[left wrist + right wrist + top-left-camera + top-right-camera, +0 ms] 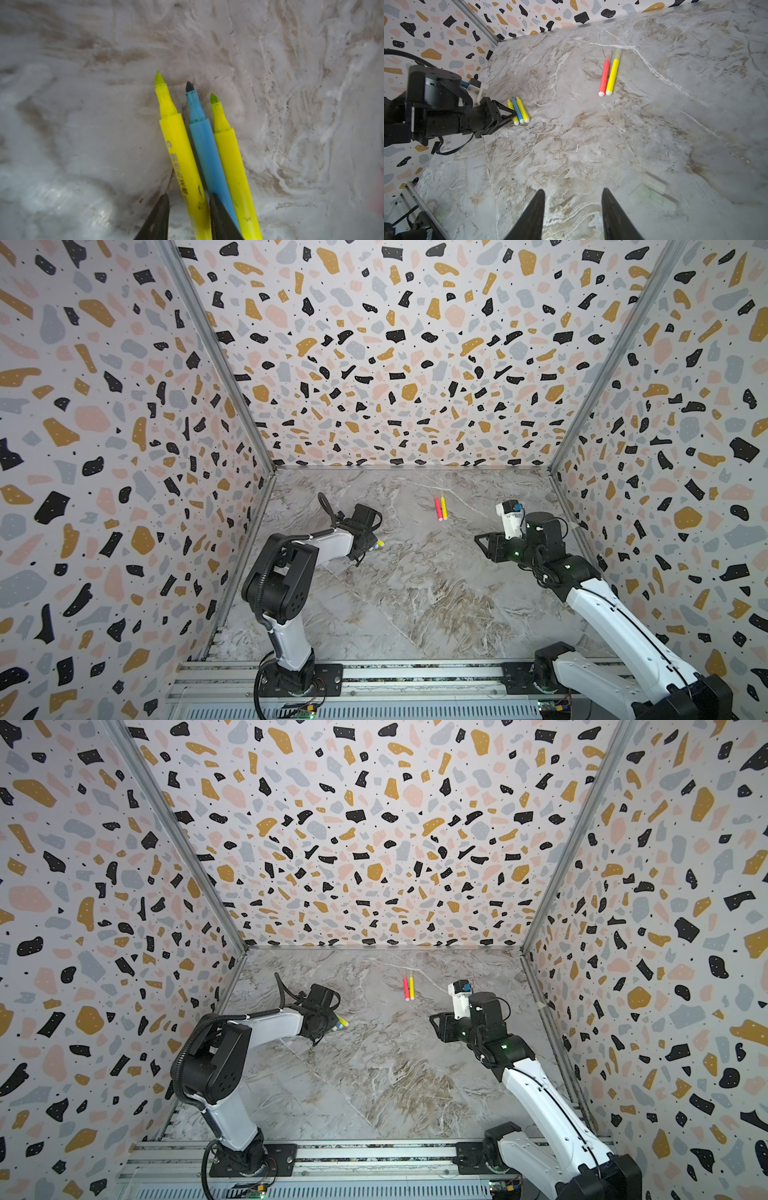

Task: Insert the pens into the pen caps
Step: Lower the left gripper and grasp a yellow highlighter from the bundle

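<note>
Well, left gripper [188, 195] straddles one yellow pen [180, 149] on the table [83, 124], jaws not shut yet; right gripper [573, 189] gapes empty. Looks light, stiff, slick (rolls easily), so pinch mid-barrel.

Left arm [328, 541] stretched low, left gripper [188, 197] jaws slightly parted; right gripper [573, 190] hovering, jaws apart (angled downward)
</note>
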{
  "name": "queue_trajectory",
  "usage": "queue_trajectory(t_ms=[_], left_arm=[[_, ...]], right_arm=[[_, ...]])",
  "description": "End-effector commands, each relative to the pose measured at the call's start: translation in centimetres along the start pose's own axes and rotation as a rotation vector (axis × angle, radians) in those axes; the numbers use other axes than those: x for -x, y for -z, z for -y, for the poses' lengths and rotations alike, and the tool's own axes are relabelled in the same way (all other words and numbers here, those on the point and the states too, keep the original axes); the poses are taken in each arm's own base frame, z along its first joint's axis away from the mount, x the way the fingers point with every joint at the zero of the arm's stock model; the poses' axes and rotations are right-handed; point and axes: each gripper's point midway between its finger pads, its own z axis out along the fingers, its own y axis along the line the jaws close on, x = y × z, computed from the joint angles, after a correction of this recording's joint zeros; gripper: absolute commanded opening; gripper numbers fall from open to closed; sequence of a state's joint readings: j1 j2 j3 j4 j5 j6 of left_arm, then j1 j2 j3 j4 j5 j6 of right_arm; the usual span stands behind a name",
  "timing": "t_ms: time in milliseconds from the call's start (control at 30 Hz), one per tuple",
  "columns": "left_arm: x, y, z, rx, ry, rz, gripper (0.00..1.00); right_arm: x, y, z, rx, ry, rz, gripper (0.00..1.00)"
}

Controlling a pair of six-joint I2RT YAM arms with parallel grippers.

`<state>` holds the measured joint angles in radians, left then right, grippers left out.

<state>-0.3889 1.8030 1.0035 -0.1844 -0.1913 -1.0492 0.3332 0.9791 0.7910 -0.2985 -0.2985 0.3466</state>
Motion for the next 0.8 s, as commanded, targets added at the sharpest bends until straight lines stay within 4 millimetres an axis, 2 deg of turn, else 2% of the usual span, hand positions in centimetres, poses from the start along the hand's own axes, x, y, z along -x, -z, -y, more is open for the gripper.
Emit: queue_trajectory(t_ms=[0, 333, 533, 767], left_arm=[[-0.9, 0.1, -1.5, 0.035, 0.035, -0.026, 0.34], [-1.5, 0.7, -4.3, 0.096, 0.105, -0.009, 0.28], [-2.4, -0.2, -3.8, 0.081, 0.09, -0.057, 0.25], [-4.0, -1.2, -4.3, 0.073, 0.094, -0.107, 0.12]], right_arm=[[0.5, 0.3, 0.0, 0.001, 0.003, 0.017, 0.45], [1.0, 0.8, -0.1, 0.002, -0.008, 0.03, 0.45], [1.0, 0.8, 0.0, -0.002, -0.015, 0.029, 0.45], [1.0, 0.7, 0.3, -0.01, -0.027, 0.028, 0.45]])
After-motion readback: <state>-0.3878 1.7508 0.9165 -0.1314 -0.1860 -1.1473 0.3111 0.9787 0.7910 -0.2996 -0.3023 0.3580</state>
